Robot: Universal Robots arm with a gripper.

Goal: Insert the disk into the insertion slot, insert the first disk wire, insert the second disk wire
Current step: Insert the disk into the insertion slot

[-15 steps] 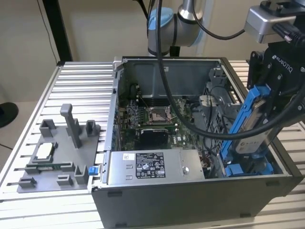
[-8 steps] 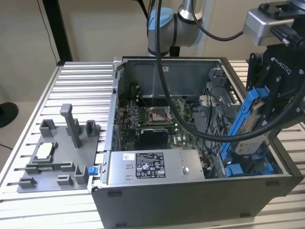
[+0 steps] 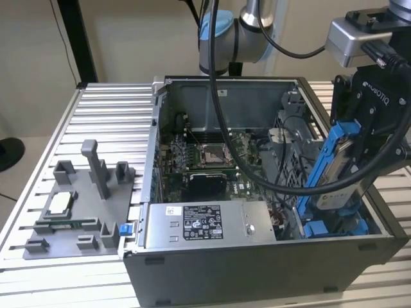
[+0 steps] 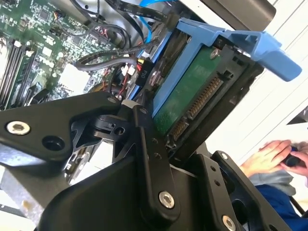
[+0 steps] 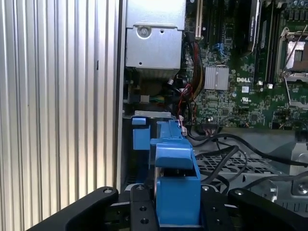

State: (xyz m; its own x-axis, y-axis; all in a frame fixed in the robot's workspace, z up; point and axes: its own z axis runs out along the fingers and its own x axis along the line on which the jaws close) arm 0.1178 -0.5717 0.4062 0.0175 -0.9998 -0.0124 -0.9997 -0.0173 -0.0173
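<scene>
At four o'clock in the exterior view, the claw (image 3: 353, 151) holds the disk (image 3: 327, 186) tilted, so it could jam on entering the insertion slot (image 3: 319, 229).

Ribbed metal table (image 3: 109, 115), open computer case (image 3: 257, 276), grey fixture plate (image 3: 67, 242)

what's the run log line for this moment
gripper shut on disk | disk tilted above insertion slot, not seated | disk connector bare

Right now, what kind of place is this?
Probably a robot lab or workshop: a robot arm holds a blue-framed disk at an open computer case, which sits on a ribbed metal table.
</scene>
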